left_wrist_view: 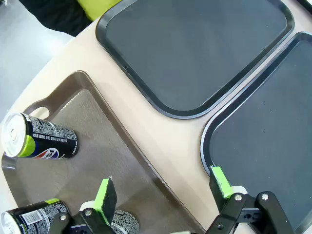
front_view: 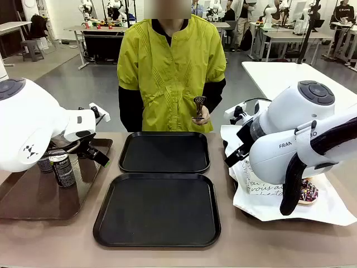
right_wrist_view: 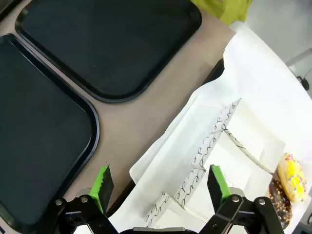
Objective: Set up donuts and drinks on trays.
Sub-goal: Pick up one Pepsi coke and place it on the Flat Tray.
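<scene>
Two black trays lie empty mid-table, the far one (front_view: 164, 152) and the near one (front_view: 157, 209). On the brown tray (front_view: 28, 198) at the left stand black drink cans (front_view: 63, 167). My left gripper (left_wrist_view: 163, 190) hovers open over that brown tray's inner edge, with one can (left_wrist_view: 41, 141) ahead of it and another (left_wrist_view: 29, 222) beside its finger. My right gripper (right_wrist_view: 160, 185) hangs open above white lettered paper (right_wrist_view: 243, 97). A yellow sprinkled donut (right_wrist_view: 291, 176) and a chocolate one (right_wrist_view: 278, 204) lie toward the paper's near end.
A person in a yellow-green top stands at the far side, holding a small dark object (front_view: 199, 109) in one hand. The white paper (front_view: 334, 209) spreads over the table's right end. Bare tabletop (front_view: 223, 162) separates the black trays from it.
</scene>
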Robot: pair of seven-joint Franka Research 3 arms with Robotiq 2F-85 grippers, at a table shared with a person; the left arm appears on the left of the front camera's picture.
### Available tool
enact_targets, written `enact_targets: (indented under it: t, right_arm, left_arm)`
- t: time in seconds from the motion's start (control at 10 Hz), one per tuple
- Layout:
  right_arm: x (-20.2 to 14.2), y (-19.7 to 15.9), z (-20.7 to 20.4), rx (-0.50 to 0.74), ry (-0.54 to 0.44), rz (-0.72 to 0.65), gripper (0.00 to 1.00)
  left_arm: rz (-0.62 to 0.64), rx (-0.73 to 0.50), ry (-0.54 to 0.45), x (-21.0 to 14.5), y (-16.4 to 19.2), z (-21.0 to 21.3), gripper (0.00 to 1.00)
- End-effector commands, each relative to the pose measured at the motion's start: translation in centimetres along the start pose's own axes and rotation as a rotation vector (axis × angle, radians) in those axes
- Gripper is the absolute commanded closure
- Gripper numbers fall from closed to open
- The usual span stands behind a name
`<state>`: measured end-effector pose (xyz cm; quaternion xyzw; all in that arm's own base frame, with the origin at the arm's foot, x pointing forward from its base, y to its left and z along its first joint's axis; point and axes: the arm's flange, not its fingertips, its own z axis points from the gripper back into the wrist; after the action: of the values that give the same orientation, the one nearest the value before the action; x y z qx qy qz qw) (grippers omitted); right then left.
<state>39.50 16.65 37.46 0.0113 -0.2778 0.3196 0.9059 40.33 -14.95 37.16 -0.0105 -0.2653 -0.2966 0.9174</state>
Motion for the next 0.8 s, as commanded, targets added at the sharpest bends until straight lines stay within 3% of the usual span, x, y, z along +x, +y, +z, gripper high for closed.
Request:
enact_targets:
  t: [0.0, 0.7]
  right_arm:
    - [0.0, 0.0, 0.0, 0.0, 0.0, 0.0, 0.0]
    - [0.0, 0.0, 0.0, 0.0, 0.0, 0.0, 0.0]
  left_arm:
    - [0.0, 0.0, 0.0, 0.0, -0.01, 0.0, 0.0]
    - [0.0, 0.0, 0.0, 0.0, -0.01, 0.0, 0.0]
